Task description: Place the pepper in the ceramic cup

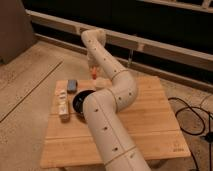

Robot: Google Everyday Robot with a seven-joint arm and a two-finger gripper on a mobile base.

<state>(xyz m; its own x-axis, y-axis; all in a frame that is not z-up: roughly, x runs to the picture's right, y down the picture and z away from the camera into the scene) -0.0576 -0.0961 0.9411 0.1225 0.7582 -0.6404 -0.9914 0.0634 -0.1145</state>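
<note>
Pepper (93,76), pinched in the gripper (93,73) just far-left of the cup (102,83), we judge light, glossy, slippery; hold mid-body.

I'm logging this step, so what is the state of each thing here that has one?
pepper: lifted, held by the gripper, not in the ceramic cup.
gripper: shut on the pepper, over the table's far edge.
ceramic cup: upright, without the pepper.
black bowl: upright on the table.
</note>
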